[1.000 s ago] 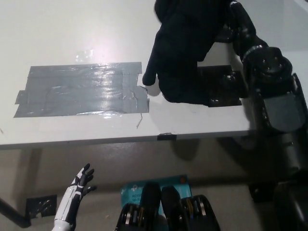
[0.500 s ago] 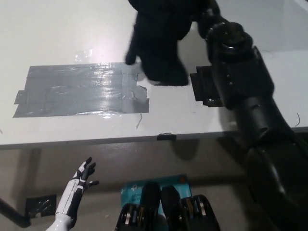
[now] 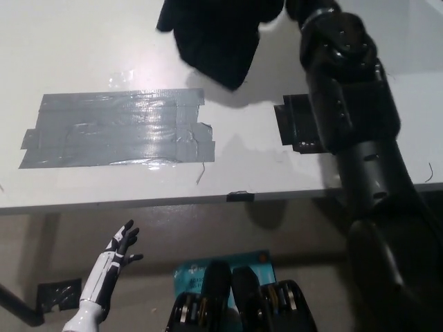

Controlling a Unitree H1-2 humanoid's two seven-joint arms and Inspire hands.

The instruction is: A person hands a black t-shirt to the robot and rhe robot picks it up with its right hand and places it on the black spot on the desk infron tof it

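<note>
— Cloth first: where is the black t-shirt (image 3: 214, 34) in the head view?

— Higher and further left than half a second ago. It hangs bunched from the top edge of the picture, its lowest fold above the far right corner of the grey tape patch (image 3: 118, 129), and casts a soft shadow on the white desk (image 3: 104, 55).

— And the right arm (image 3: 353, 124)?

— Stretched further up the picture. The right hand itself is hidden behind the shirt at the top, so I cannot tell how its fingers stand. The arm's glossy, jointed black shells cover part of the small black tape square (image 3: 296, 128).

— Textures?

— The shirt is matt, limp and folded. The grey patch is made of shiny overlapping strips, wrinkled, with ragged ends. The desk is smooth and pale.

— The other hand?

— The white left hand (image 3: 119, 250) rests low at the lower left, below the desk edge, fingers spread and empty, much as before.
</note>
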